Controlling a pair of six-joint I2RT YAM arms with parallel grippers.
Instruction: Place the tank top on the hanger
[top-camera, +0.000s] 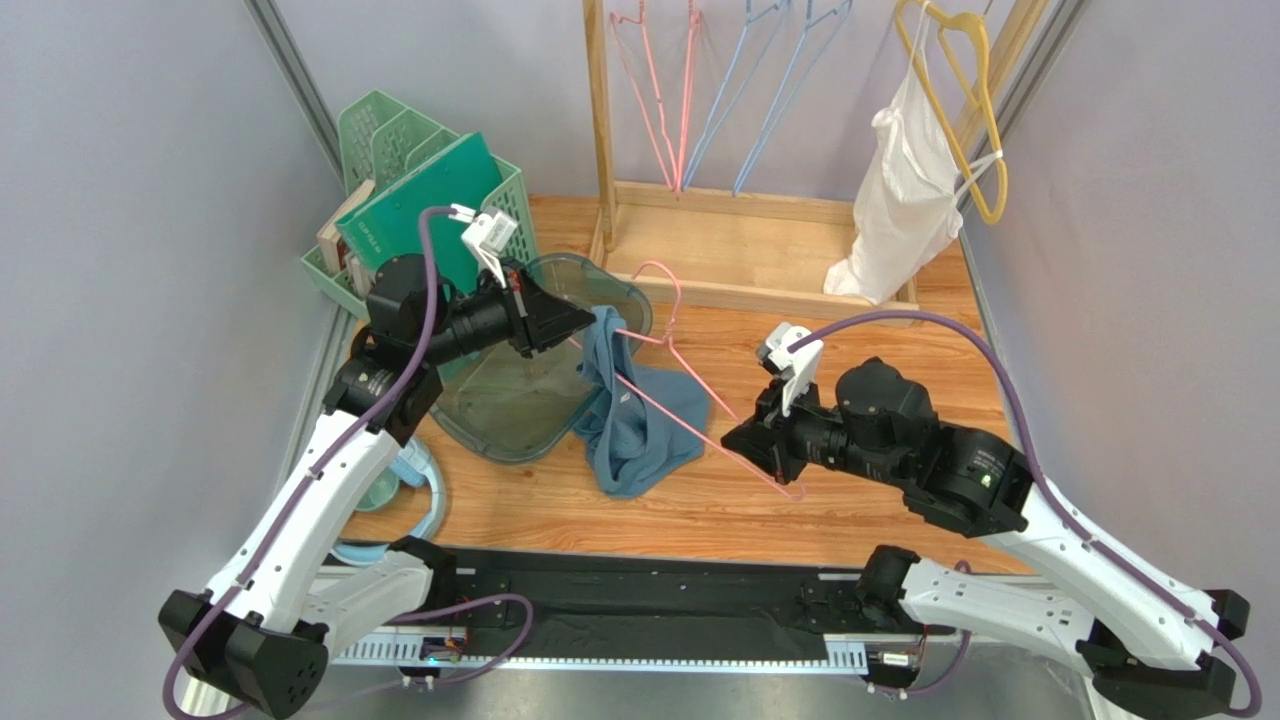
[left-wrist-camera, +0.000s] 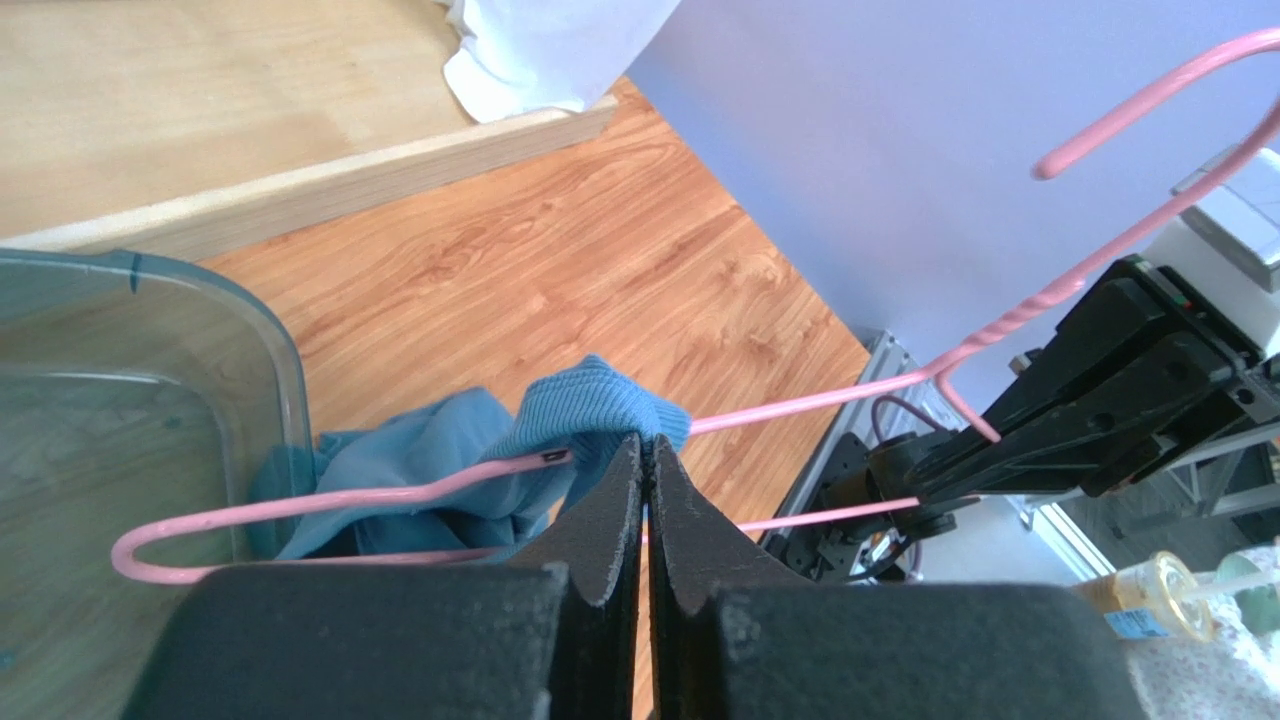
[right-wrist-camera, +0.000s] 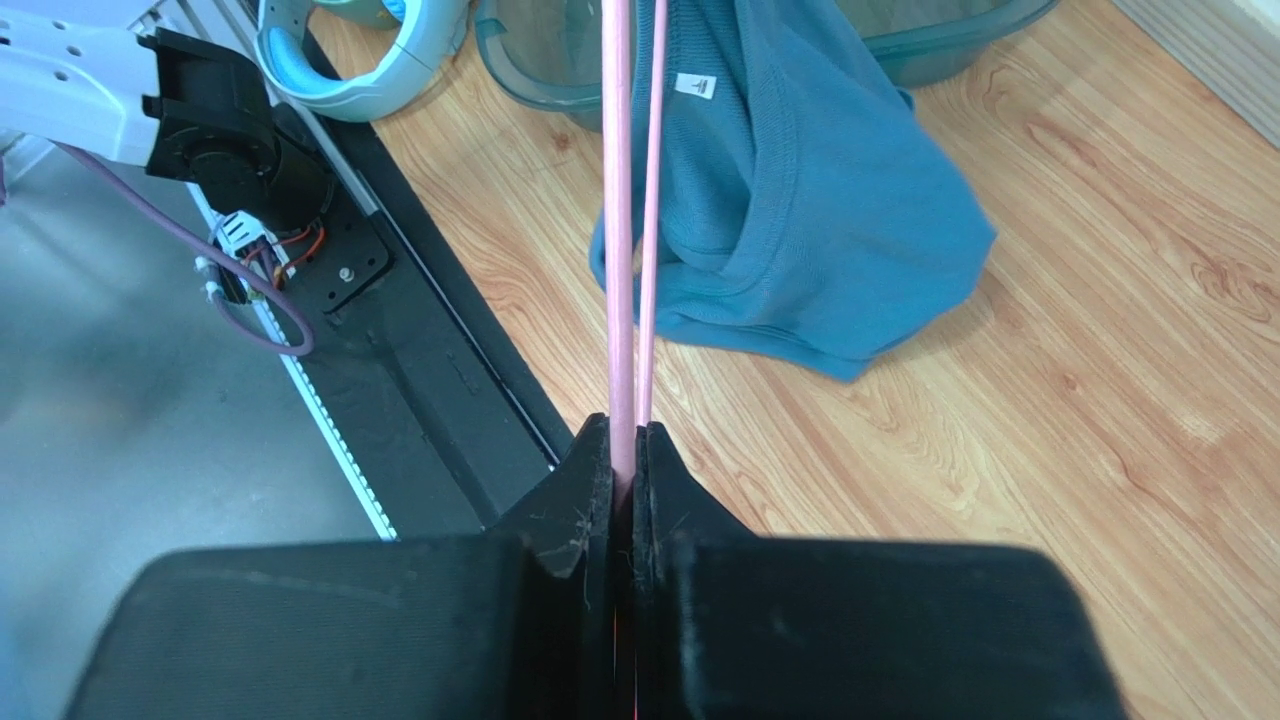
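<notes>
The blue-teal tank top (top-camera: 631, 420) hangs crumpled from the pink hanger (top-camera: 684, 393) above the wooden table. My left gripper (top-camera: 589, 320) is shut on a strap of the tank top (left-wrist-camera: 594, 413) where it lies over the hanger's wire (left-wrist-camera: 812, 402). My right gripper (top-camera: 739, 438) is shut on the hanger's lower corner (right-wrist-camera: 618, 300) and holds it up. In the right wrist view the tank top (right-wrist-camera: 796, 210) drapes beside the two pink wires, its lower part resting on the table. The hanger's hook (top-camera: 657, 275) points toward the rack.
A clear teal bin (top-camera: 519, 393) sits under the left gripper. A green basket (top-camera: 413, 180) stands at back left. A wooden rack (top-camera: 751, 248) holds pink and light-blue hangers (top-camera: 721, 90), a yellow hanger (top-camera: 969, 105) and a white garment (top-camera: 902, 195). A light-blue ring (top-camera: 406, 503) lies at the left.
</notes>
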